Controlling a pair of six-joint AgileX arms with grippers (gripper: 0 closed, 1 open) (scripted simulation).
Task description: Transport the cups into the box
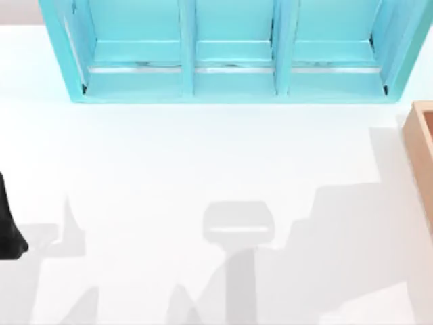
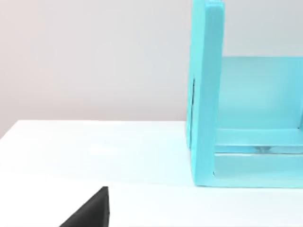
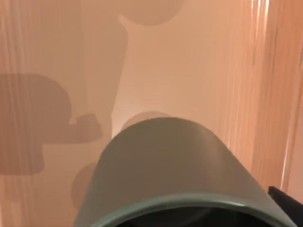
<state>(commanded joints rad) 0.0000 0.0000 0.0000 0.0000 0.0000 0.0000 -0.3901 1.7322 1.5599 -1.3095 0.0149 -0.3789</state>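
The top view shows a white counter (image 1: 203,156) with a big turquoise three-compartment shelf unit (image 1: 233,51) across the upper part of the frame. At the right edge, a corner of the tan wood-coloured box (image 1: 421,145) comes into the picture, its thick light-brown wall running down the frame edge. At the lower left edge, a black part of the left arm (image 1: 8,230) enters the frame, near the counter's left side and well apart from the shelf unit and the box. In the left wrist view, the shelf unit's end wall (image 2: 207,94) stands upright on the counter in the right half of the frame, and a black wedge, seemingly the left end effector (image 2: 90,213), sits at the lower left; I cannot tell whether that end effector is open or closed. In the right wrist view, the dark olive-grey cup (image 3: 175,165) occupies the lower centre of the frame, rim toward the camera, with the box's tan inner floor (image 3: 180,61) behind it and a wall (image 3: 270,94) at the right, so the cup is inside or over the box. A dark sliver, seemingly a finger of the right end effector (image 3: 286,198), lies at the lower right beside the cup; whether the end effector grips the cup I cannot tell.
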